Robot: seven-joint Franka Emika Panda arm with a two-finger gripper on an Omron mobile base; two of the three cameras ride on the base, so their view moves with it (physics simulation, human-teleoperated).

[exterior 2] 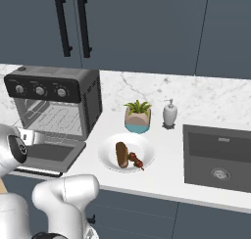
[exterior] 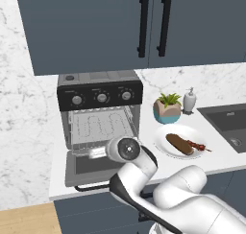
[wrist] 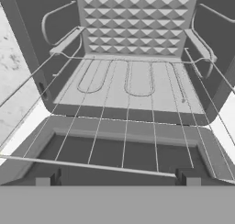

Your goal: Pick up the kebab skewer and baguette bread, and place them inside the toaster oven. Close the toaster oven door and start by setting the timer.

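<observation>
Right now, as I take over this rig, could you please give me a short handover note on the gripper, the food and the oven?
Gripper: open, holding nothing, aimed into the toaster oven above its lowered door.
Toaster oven door: folded down flat, so the oven stands open, wire rack bare.
Kebab skewer and baguette bread: side by side on the white plate, right of the oven.
Done: nothing loaded.
Left: move both foods into the oven, shut the door, set the timer.

baguette bread [exterior: 179, 144] on plate [exterior: 166, 134], right of toaster oven [exterior: 98, 118]
</observation>
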